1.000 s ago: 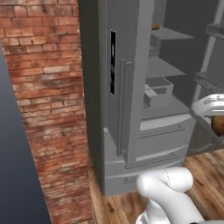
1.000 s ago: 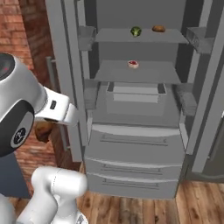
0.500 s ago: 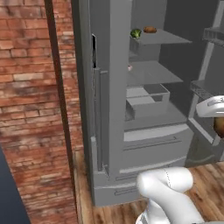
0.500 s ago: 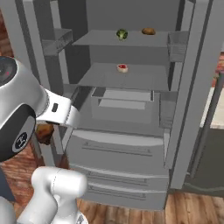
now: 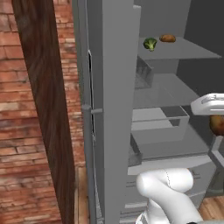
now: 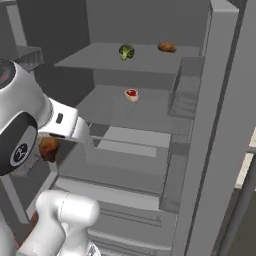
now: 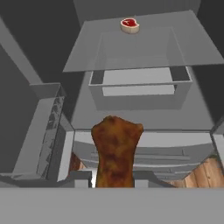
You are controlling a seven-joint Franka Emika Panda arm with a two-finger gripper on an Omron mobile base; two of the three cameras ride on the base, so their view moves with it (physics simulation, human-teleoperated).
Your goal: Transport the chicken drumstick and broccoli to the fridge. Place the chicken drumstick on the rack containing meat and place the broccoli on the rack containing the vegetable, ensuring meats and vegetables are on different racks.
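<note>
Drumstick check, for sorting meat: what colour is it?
Mottled reddish-brown; the drumstick shows best in the hand view.

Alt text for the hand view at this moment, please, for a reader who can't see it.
The gripper holds the chicken drumstick, a reddish-brown piece rising from the bottom centre, in front of the open fridge. Beyond it lie a grey drawer and, higher, a rack carrying a red-and-white cut of meat.

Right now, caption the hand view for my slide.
Gripper holds the chicken drumstick before the open fridge.
</note>
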